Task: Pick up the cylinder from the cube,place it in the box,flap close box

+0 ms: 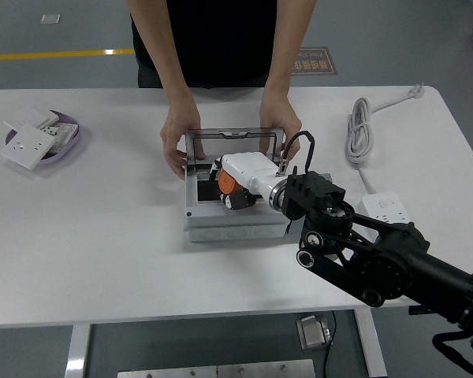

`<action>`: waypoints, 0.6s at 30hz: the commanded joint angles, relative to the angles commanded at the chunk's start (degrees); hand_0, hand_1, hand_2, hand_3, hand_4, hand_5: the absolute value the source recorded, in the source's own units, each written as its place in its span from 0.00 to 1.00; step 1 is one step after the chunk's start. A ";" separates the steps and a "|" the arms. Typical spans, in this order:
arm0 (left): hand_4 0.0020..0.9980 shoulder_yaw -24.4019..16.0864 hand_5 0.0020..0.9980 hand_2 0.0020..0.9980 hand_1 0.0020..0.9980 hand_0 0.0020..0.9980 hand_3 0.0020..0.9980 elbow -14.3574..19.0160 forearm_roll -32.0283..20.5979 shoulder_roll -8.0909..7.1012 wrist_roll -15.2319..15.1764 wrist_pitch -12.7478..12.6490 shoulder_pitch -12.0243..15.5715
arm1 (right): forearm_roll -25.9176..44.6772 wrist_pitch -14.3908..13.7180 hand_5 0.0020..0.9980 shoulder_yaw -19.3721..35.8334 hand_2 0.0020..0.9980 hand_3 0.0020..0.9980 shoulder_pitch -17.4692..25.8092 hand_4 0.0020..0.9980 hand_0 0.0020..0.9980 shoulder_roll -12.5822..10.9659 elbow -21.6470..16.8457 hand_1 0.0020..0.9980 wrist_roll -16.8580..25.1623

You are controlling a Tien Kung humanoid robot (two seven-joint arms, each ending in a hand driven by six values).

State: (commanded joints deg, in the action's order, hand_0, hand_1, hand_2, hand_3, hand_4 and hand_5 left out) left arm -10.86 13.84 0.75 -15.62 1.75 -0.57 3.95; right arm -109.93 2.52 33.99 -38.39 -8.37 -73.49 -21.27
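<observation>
**A:** Where does your right hand [235,183] stand?

**B:** It is down inside the grey box [235,224] in the middle of the desk [102,236], and its fingers [236,201] are curled around the orange cylinder [226,182]. The cylinder sits within the box walls, though I cannot tell whether it touches the floor of the box yet.

**A:** So what makes this step go well for you?

**B:** By my judgement, you lower until the cylinder rests on the bottom, then you loosen the fingers slowly so it does not roll or tip. Keep the palm level as you let go.

**A:** And the lid?

**B:** The flap [234,138] stands upright at the far side of the box, and the person's hands [177,142] hold it by both ends. You lift the hand straight up and clear of the rim before you swing toward that flap, or your knuckles may catch it or the person's fingers.

**A:** Anything else nearby to mind?

**B:** The white power strip [390,211] and its coiled cable [359,134] lie to the right, near your forearm. Draw the arm back along its own line and you stay off them. The left arm is not in view.
</observation>
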 joint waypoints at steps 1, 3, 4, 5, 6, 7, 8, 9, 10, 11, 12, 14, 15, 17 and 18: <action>0.72 0.00 0.21 0.58 0.62 0.57 0.60 0.00 0.01 0.00 0.00 0.00 0.00 | 0.01 -0.09 0.33 0.12 0.70 0.70 0.05 0.71 0.82 -0.03 0.04 0.69 0.11; 0.71 -0.04 0.20 0.58 0.62 0.57 0.60 0.00 0.03 0.01 0.00 -0.01 0.00 | 0.36 -0.36 0.34 0.44 0.72 0.71 0.15 0.76 0.87 -0.14 0.10 0.71 0.49; 0.71 -0.03 0.20 0.58 0.62 0.57 0.60 0.00 0.03 0.03 0.01 0.00 -0.01 | 0.71 -0.61 0.34 0.66 0.72 0.71 0.22 0.76 0.87 -0.22 0.06 0.71 0.79; 0.71 -0.02 0.20 0.58 0.62 0.57 0.60 0.00 0.02 0.05 0.01 0.00 -0.02 | 1.37 -0.88 0.34 0.95 0.72 0.71 0.31 0.76 0.87 -0.33 -0.02 0.71 1.17; 0.71 -0.02 0.20 0.58 0.62 0.57 0.60 0.00 0.03 0.06 0.01 0.01 -0.02 | 2.15 -1.12 0.34 1.23 0.72 0.71 0.40 0.76 0.87 -0.45 -0.12 0.71 1.55; 0.71 -0.02 0.20 0.58 0.62 0.57 0.60 0.00 0.04 0.07 0.01 0.01 -0.03 | 2.99 -1.36 0.34 1.51 0.72 0.71 0.50 0.76 0.87 -0.57 -0.23 0.71 1.91; 0.71 -0.08 0.20 0.58 0.62 0.57 0.60 0.01 0.09 0.08 0.01 0.00 -0.03 | 4.34 -1.70 0.34 1.96 0.72 0.71 0.66 0.76 0.87 -0.81 -0.45 0.71 2.48; 0.71 -0.10 0.20 0.58 0.62 0.57 0.60 0.01 0.08 0.08 0.01 0.00 -0.03 | 5.54 -1.82 0.35 2.57 0.72 0.72 0.89 0.79 0.88 -1.15 -0.80 0.72 3.03; 0.71 -0.14 0.20 0.58 0.62 0.57 0.60 0.01 0.10 0.09 0.01 -0.01 -0.02 | 7.12 -1.84 0.35 3.34 0.72 0.72 1.19 0.79 0.88 -1.61 -1.31 0.72 3.70; 0.71 -0.17 0.20 0.58 0.62 0.57 0.60 0.01 0.12 0.10 0.01 -0.02 -0.01 | 8.60 -1.77 0.35 4.01 0.72 0.72 1.44 0.79 0.88 -2.01 -1.79 0.72 4.23; 0.71 -0.20 0.20 0.58 0.62 0.57 0.60 0.01 0.12 0.11 0.01 -0.02 0.02 | 10.65 -1.50 0.35 5.08 0.72 0.72 1.79 0.79 0.88 -2.71 -2.68 0.72 5.00; 0.71 -0.18 0.20 0.58 0.62 0.57 0.60 -0.01 0.09 0.13 0.02 -0.03 0.08 | 14.51 -1.11 0.35 6.97 0.72 0.72 2.19 0.79 0.88 -4.06 -4.62 0.72 6.35; 0.71 -0.15 0.20 0.58 0.62 0.57 0.60 -0.02 0.07 0.14 0.02 -0.03 0.11 | 16.30 -1.00 0.35 7.71 0.72 0.72 2.19 0.80 0.87 -4.64 -5.47 0.71 6.84; 0.71 -0.06 0.20 0.58 0.62 0.57 0.60 -0.04 0.02 0.14 0.03 -0.03 0.15 | 20.01 -0.93 0.35 9.11 0.72 0.72 1.76 0.80 0.87 -5.88 -7.41 0.71 7.69; 0.71 -0.04 0.20 0.58 0.62 0.57 0.60 -0.04 0.03 0.13 0.02 -0.03 0.15 | 21.94 -0.96 0.35 9.67 0.72 0.72 1.31 0.80 0.87 -6.45 -8.26 0.71 8.01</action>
State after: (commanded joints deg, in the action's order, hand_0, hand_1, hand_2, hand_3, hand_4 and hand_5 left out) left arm -10.89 13.79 0.78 -15.49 1.77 -0.59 4.10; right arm -87.98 1.57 43.66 -37.09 -14.83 -81.75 -13.25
